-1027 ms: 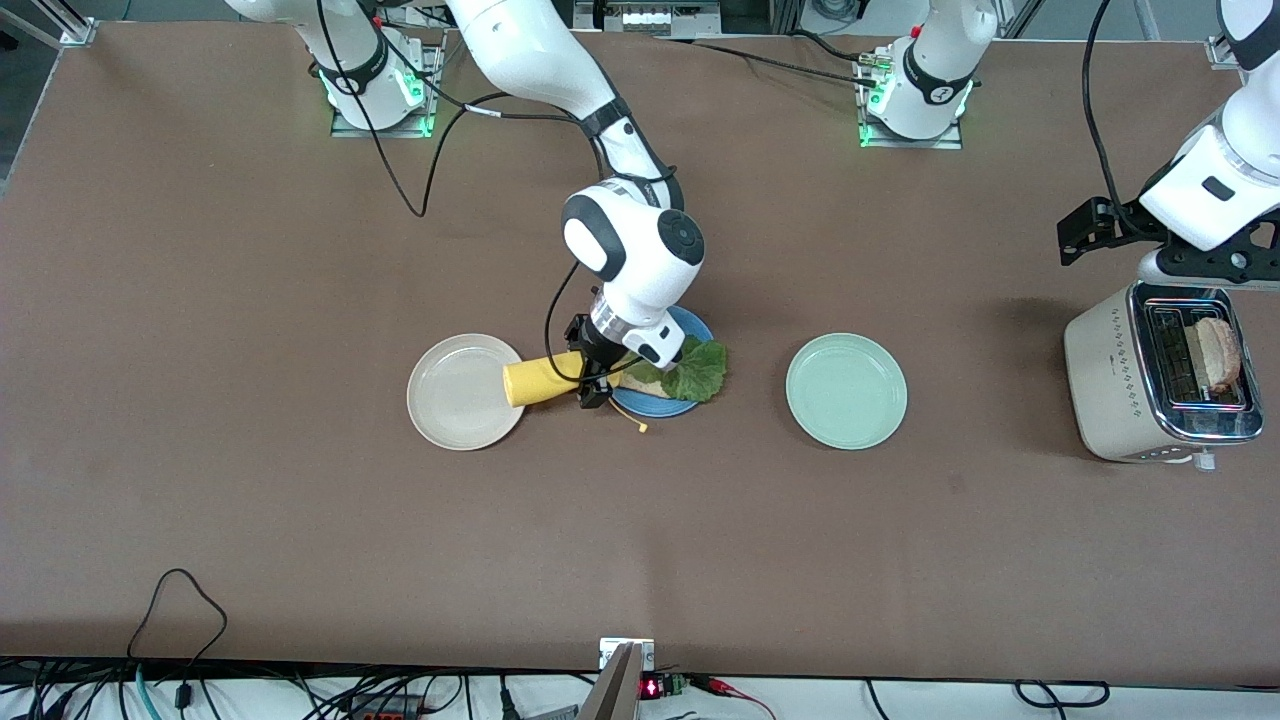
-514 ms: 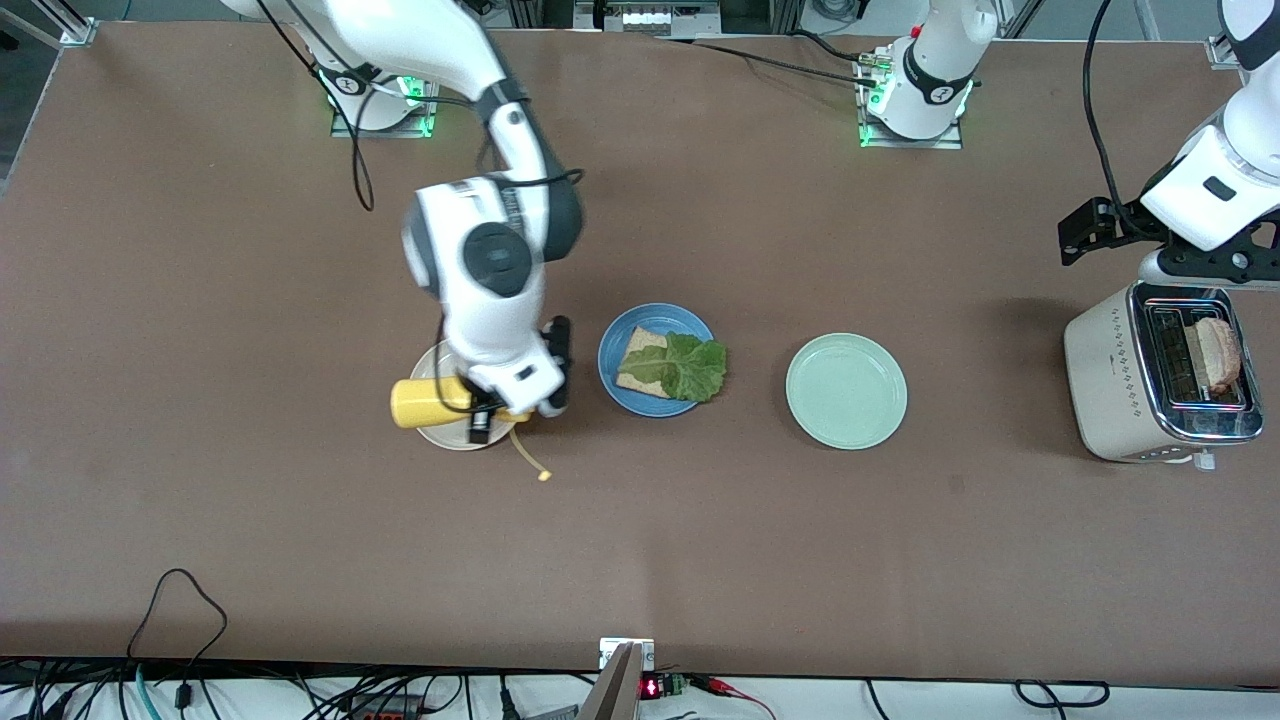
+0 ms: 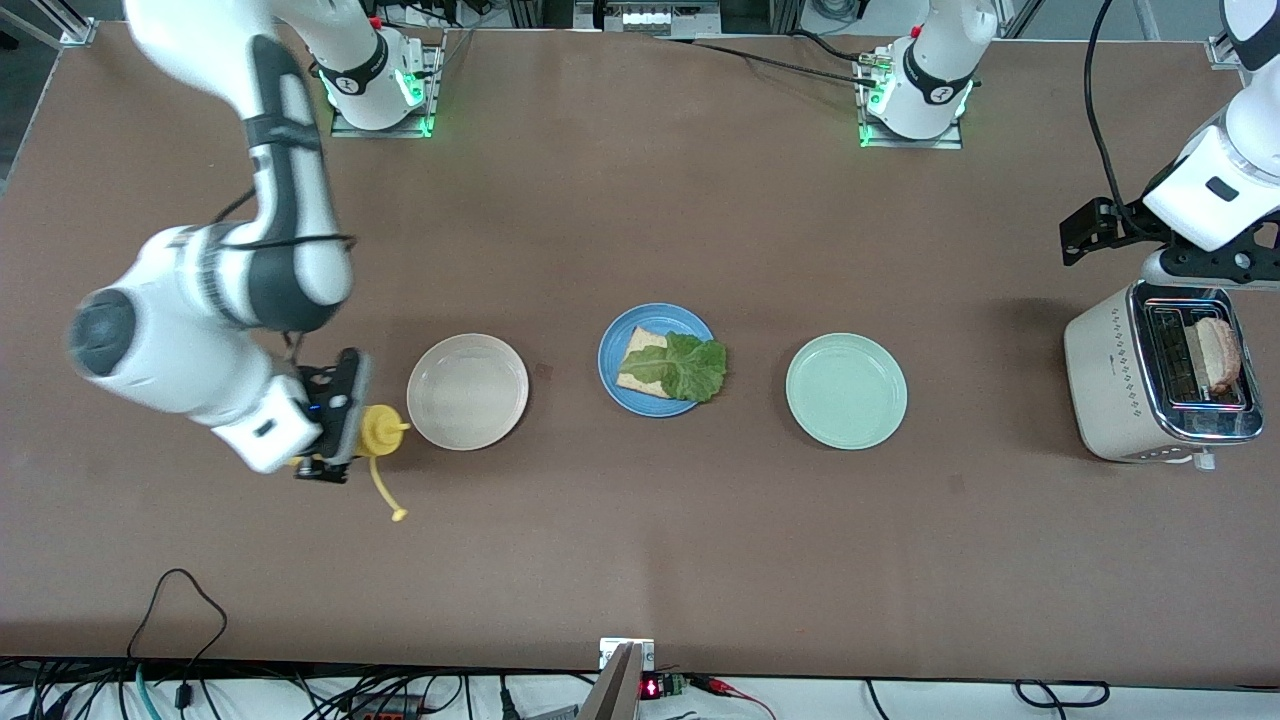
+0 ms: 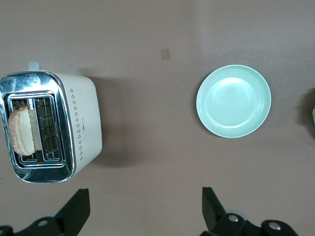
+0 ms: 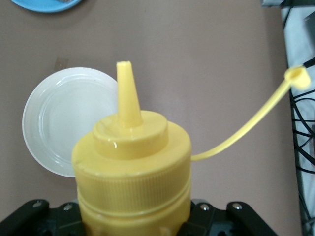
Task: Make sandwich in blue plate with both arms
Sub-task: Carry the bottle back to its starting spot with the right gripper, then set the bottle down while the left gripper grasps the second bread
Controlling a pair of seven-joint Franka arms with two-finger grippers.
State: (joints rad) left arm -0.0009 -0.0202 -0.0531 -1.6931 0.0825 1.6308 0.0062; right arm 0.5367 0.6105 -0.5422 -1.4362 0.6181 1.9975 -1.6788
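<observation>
We see the right gripper (image 3: 335, 425) has swung away from the blue plate (image 3: 612, 373) toward the right arm's end of the worktop (image 3: 640, 550); a second ago it was over that plate with the yellow squeeze bottle (image 3: 378, 432), half a second ago over the beige plate (image 3: 467, 391), and now it is past that plate, its fingers pinching the bottle (cap open, dangling on its strap). In the right wrist view the bottle (image 5: 132, 172) stands nozzle-up, so we judge the sauce step is finished and the bottle is about to be set down. The sandwich (image 3: 672, 366) sits on the blue plate as one bread slice with the lettuce leaf (image 3: 690, 367) on top, no second slice yet. That slice (image 3: 1216, 355) stands in the toaster (image 3: 1150, 385) at the left arm's end. The left gripper (image 4: 142, 209) hovers beside the toaster, fingers spread, unchanged over the last second. We judge the top slice is the next job, for the left arm. The pale green plate (image 3: 846, 391) lies bare between blue plate and toaster.
</observation>
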